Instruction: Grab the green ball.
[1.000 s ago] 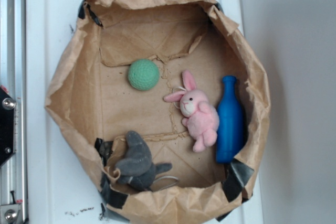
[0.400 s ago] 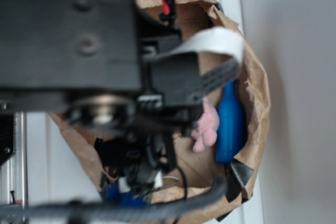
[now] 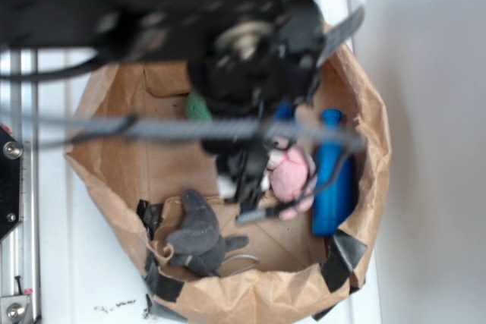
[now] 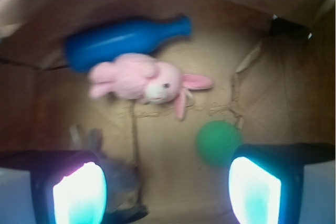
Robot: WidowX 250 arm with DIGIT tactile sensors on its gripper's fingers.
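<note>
The green ball (image 4: 218, 143) lies on the brown paper floor of the bag, just ahead of my right fingertip (image 4: 254, 190). In the exterior view only a sliver of the green ball (image 3: 197, 107) shows beside the blurred arm. My gripper (image 4: 167, 192) is open and empty, above the bag floor, its jaws wide apart. The ball sits toward the right jaw, not between the two. In the exterior view the gripper (image 3: 244, 176) hangs over the middle of the bag.
A pink plush bunny (image 4: 142, 81) and a blue bottle (image 4: 123, 39) lie beyond the ball. A grey plush toy (image 3: 197, 233) lies by the left finger. The paper bag wall (image 3: 99, 180) rings everything, on a white surface.
The arm swung into view over the bag, then moved toward the bag's upper right and now covers most of the ball. The objects have not moved.
</note>
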